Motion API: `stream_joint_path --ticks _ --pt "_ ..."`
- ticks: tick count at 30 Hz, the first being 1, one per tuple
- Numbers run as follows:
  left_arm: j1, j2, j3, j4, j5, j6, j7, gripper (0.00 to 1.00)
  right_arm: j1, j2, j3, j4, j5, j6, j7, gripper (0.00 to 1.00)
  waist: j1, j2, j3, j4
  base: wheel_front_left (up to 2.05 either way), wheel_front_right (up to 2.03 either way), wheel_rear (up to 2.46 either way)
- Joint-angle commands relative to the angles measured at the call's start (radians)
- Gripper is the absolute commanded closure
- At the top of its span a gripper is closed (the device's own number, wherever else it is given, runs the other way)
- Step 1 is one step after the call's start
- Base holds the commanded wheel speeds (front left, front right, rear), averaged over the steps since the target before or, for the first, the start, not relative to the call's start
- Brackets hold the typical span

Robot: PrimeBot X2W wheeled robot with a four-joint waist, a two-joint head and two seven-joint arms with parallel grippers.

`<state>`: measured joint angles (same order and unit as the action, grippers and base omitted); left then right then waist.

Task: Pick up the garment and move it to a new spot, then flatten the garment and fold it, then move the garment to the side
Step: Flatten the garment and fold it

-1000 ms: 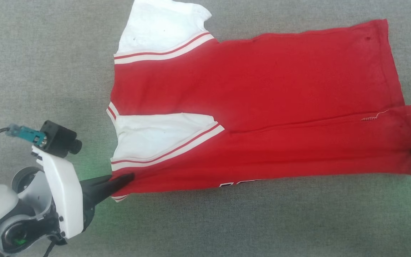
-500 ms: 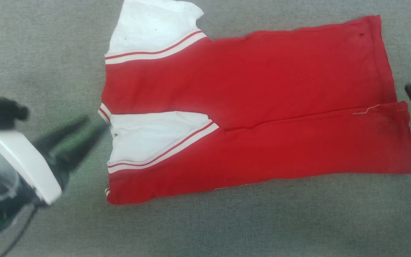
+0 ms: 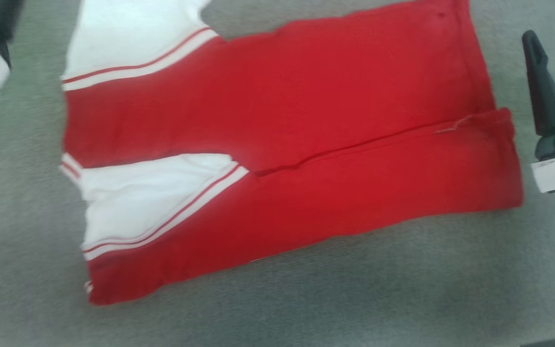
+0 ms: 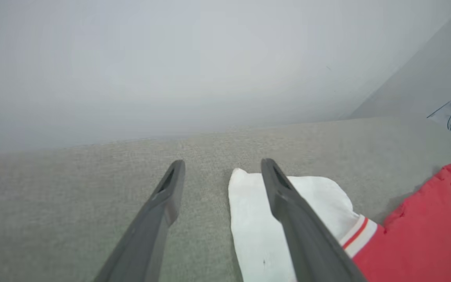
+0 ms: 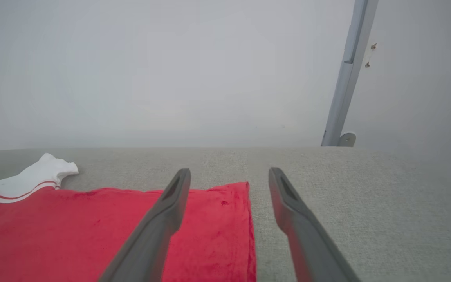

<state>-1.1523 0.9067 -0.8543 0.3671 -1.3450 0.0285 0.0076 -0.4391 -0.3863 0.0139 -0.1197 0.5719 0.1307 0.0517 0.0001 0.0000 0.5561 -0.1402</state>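
Both end effectors have let go of the shirt's near edge since a second ago and pulled away. The head view has also swung, so the shirt's shift in frame is camera motion.

- Left end effector (image 4: 222,164): jaws apart, empty, off to the left of the far white sleeve (image 4: 257,219).
- Right end effector (image 5: 229,172): jaws apart, empty, just outside the hem edge.
- Shirt (image 3: 306,120): lying flat on the grey tabletop (image 3: 403,299).

Progress, my reading: pickup, move and flattening look done. The first lengthwise fold is in, with the near side turned over to the middle and its sleeve (image 3: 152,193) lying on top. Still to do: the far side and its sleeve, a crosswise fold, then the move aside.

Writing: no brand, label or lettering readable.
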Motion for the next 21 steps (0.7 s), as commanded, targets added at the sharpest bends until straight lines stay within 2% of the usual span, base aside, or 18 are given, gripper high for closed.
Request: stream_joint_path --ticks 1,4,8,12,13,17,20,21 --pt "-0.070 -0.014 -0.010 0.060 0.032 -0.014 0.052 0.00 -0.017 0.014 0.010 0.009 -0.005 0.000 -0.022 0.00 -0.0001 0.0000 0.035 -0.055 0.00 0.00 0.00" --pt "-0.159 -0.052 -0.042 0.152 0.045 -0.035 0.165 0.00 -0.015 0.027 0.018 0.019 -0.007 0.000 -0.047 0.00 -0.0001 0.0000 0.047 -0.086 0.00 0.00 0.00" --pt "-0.238 -0.071 -0.107 0.255 0.025 -0.048 0.426 0.00 -0.004 0.034 0.028 0.031 -0.003 0.000 -0.064 0.00 -0.0001 0.0000 0.054 -0.116 0.00 0.00 0.00" --pt "-0.286 -0.078 -0.153 0.315 0.008 -0.044 0.642 0.00 0.002 0.039 0.031 0.043 0.008 0.000 -0.068 0.00 -0.0001 0.0000 0.062 -0.136 0.00 0.00 0.00" --pt "-0.286 -0.078 -0.153 0.315 0.008 -0.044 0.642 0.00 0.002 0.039 0.031 0.043 0.008 0.000 -0.068 0.00 -0.0001 0.0000 0.062 -0.136 0.00 0.00 0.00" --pt "-0.304 -0.098 -0.176 0.328 -0.010 -0.066 0.755 0.00 -0.003 0.032 0.039 0.050 0.020 0.000 -0.055 0.00 -0.0001 0.0000 0.073 -0.142 0.00 0.00 0.00" --pt "-0.313 -0.119 -0.173 0.327 -0.035 -0.082 0.787 0.87 -0.031 0.016 0.054 0.054 0.033 0.000 -0.025 0.00 -0.0001 0.0000 0.083 -0.140 0.00 0.00 0.00" --pt "-0.315 -0.122 -0.175 0.328 -0.033 -0.083 0.788 1.00 -0.044 0.009 0.063 0.058 0.039 0.000 -0.007 0.00 -0.0001 0.0000 0.085 -0.139 0.00 0.00 0.00"
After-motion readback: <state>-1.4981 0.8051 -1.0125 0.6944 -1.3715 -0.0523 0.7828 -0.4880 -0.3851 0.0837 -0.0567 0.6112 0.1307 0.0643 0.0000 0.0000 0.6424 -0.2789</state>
